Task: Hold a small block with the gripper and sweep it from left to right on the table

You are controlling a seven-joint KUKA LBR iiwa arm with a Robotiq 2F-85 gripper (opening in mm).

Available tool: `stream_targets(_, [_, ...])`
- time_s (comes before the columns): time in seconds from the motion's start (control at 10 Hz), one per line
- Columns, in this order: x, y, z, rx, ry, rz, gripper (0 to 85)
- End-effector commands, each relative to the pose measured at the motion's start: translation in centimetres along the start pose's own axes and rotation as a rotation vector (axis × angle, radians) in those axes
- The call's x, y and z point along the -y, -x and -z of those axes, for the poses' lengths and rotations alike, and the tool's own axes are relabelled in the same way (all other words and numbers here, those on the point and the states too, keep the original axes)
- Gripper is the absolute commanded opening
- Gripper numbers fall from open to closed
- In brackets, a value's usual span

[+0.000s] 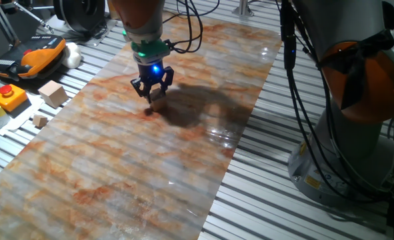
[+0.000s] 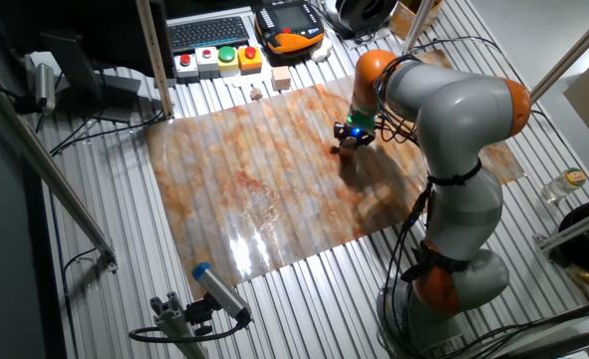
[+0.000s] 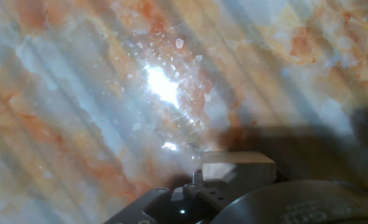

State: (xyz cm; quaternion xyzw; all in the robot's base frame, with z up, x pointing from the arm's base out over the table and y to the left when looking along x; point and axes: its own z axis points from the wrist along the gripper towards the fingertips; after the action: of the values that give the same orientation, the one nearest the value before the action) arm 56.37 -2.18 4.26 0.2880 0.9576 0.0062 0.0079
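My gripper [image 1: 153, 91], a black claw with a blue light and teal ring, stands low over the marbled mat [image 1: 117, 167] near its far middle. It is shut on the small block [image 1: 159, 101], a light-brown wooden cube that sits at the fingertips, down on the mat. In the hand view the small block [image 3: 238, 165] shows just ahead of the dark fingers [image 3: 171, 205]. In the other fixed view the gripper [image 2: 351, 142] is at the mat's far right part; the block can be seen at the fingertips there.
A larger pale cube [image 1: 53, 93] and a tiny cube [image 1: 40, 121] lie left of the mat on the slatted table. Button boxes [image 1: 9, 97] and an orange pendant [image 1: 37, 57] stand at the left. The arm's grey base [image 1: 357, 133] and cables fill the right.
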Motion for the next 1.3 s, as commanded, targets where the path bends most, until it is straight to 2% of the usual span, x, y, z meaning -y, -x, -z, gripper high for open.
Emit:
stream_targets(0.0, [-0.1, -0.2, -0.1, -0.001, 0.000, -0.004, 0.0])
stream_targets(1.2, [-1.2, -2.3, -0.4, -0.001, 0.006, -0.042, 0.0])
